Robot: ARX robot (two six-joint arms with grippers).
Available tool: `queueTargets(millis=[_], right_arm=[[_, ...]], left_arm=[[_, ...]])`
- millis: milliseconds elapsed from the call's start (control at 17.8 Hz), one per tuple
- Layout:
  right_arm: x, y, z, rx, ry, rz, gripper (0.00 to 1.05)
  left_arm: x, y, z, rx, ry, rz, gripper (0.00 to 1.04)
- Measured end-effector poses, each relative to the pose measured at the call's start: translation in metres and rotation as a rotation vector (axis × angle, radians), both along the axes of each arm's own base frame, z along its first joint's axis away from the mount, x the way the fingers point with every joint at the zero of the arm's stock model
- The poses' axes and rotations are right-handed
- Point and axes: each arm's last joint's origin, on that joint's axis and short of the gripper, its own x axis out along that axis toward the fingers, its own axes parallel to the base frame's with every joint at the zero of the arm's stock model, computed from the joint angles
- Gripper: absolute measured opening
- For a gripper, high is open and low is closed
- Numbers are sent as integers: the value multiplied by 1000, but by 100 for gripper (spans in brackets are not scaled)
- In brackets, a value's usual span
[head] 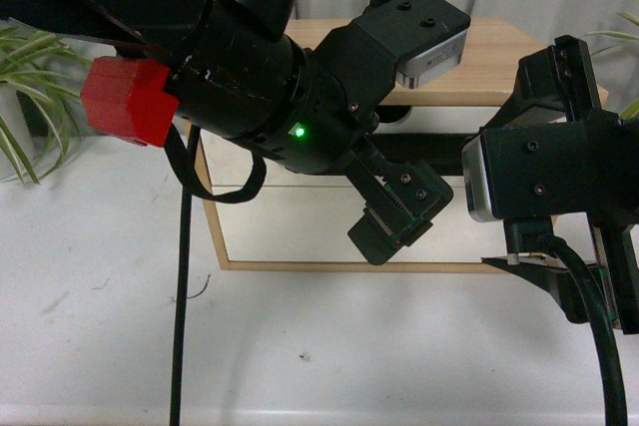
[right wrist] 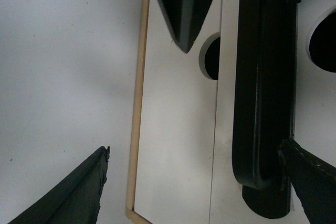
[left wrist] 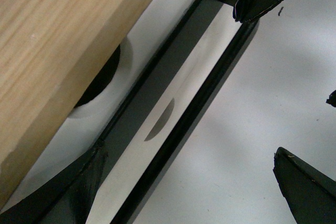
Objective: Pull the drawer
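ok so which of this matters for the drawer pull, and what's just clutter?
In the job: drawer, black bar handle, left gripper, right gripper, both open at the handle.
Just lying about: left plant, right plant, table.

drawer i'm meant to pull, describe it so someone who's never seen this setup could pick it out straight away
On the white table stands a small light-wood cabinet with two white drawer fronts stacked one above the other. The drawer is the upper one. It alone carries a long black bar handle across its face; the lower front is plain.
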Motion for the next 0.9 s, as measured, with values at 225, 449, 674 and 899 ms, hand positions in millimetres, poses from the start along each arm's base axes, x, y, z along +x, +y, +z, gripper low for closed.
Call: queueTargets(millis=[225, 449, 674, 899], right_arm=[[9, 9, 3, 8, -5, -1, 98], [12, 11, -6, 3, 23, -13, 98], [15, 11, -12, 7, 19, -12, 98], [18, 10, -21, 28, 36, -10, 98]], left_arm=[[4, -3, -3, 0, 8, -6, 98], [5, -7, -13, 14, 28, -15, 98], [5, -9, -17, 27, 26, -26, 98], [4, -13, -21, 49, 13, -39, 98]])
